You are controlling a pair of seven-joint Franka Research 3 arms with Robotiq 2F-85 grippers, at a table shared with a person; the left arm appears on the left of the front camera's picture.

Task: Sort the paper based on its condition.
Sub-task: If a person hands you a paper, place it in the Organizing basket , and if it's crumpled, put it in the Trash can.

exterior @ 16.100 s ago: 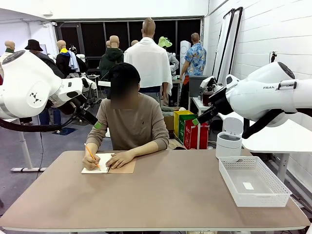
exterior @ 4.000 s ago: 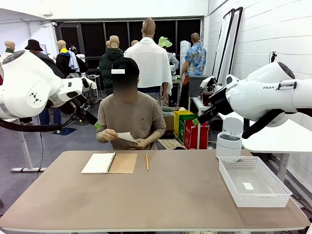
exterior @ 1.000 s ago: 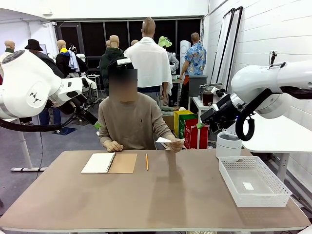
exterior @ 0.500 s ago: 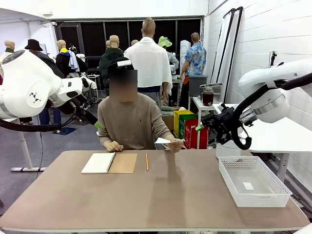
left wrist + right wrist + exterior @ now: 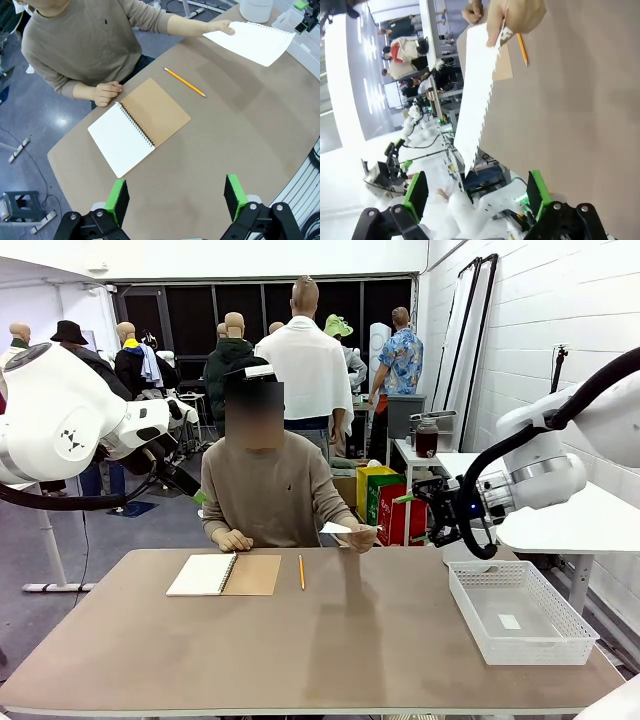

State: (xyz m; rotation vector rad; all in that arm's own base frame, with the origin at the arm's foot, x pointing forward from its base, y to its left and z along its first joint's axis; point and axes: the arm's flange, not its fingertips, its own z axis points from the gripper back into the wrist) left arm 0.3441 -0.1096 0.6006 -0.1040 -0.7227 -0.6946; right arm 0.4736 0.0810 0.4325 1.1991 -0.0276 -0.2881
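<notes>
Over the table's far edge, a person's hand holds out a white sheet of paper with one ragged edge. My right gripper hangs open just to the right of it, a short gap away. In the right wrist view the paper stands edge-on ahead of the open right gripper, pinched at its far end by the hand. My left gripper is open high above the table, with nothing between its fingers. From there the paper shows at the upper right.
An open spiral notebook with a brown cover and a pencil lie in front of the person. A white mesh tray holding a small scrap sits at the right edge. A white lidded bin stands behind the tray.
My right arm has swung down and its open gripper has come lower, level with the held-out paper. The person's hand has moved to hold out the paper. The left arm has not moved.
</notes>
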